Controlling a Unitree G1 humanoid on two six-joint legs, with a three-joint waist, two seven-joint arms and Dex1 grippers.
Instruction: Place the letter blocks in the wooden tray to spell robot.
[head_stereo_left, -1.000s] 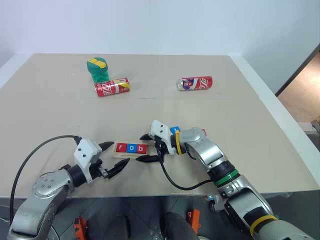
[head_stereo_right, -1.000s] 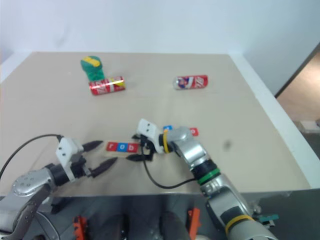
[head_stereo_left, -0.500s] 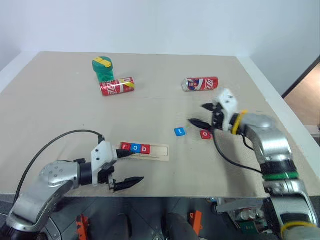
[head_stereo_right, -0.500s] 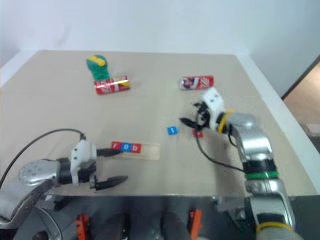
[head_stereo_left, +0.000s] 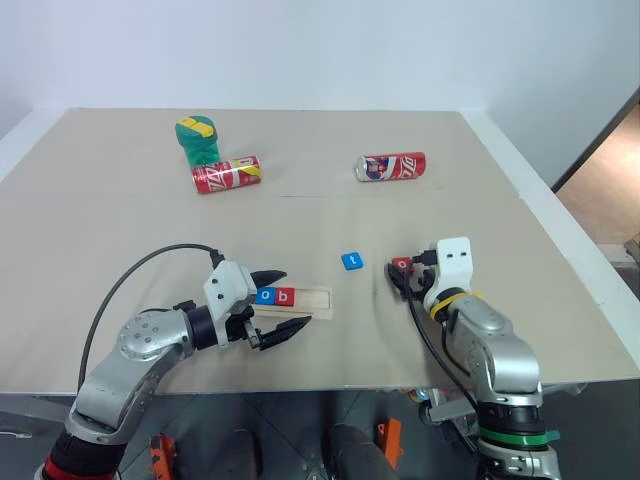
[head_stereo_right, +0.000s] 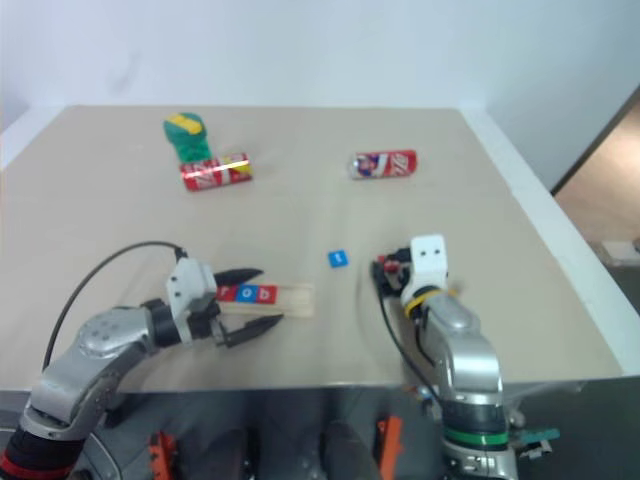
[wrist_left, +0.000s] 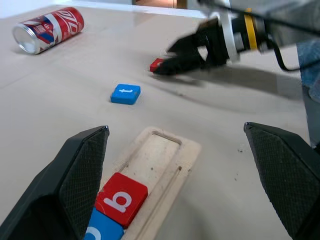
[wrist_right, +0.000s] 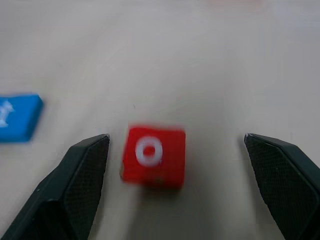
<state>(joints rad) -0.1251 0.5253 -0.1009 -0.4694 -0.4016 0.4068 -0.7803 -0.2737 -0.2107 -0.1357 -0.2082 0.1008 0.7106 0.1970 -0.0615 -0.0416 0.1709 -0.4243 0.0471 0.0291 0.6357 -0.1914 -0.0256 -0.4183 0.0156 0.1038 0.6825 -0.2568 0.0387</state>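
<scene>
My table (head_stereo_left: 120, 230) is a beige board, and at its near edge lies the tray (head_stereo_left: 305, 301), with the blue tile (head_stereo_left: 352, 261) and red tile (head_stereo_left: 401, 264) loose to its right. At the far side I see two cans (head_stereo_left: 225, 174) (head_stereo_left: 391, 167) on their sides, with a green cup (head_stereo_left: 197, 139) just behind the left one.

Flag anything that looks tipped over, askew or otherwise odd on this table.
Two red soda cans lie on their sides at the far end: one beside a green container, one alone to the right. The blue t block and red o block lie loose outside the wooden tray. Nothing looks spilled or damaged.
</scene>
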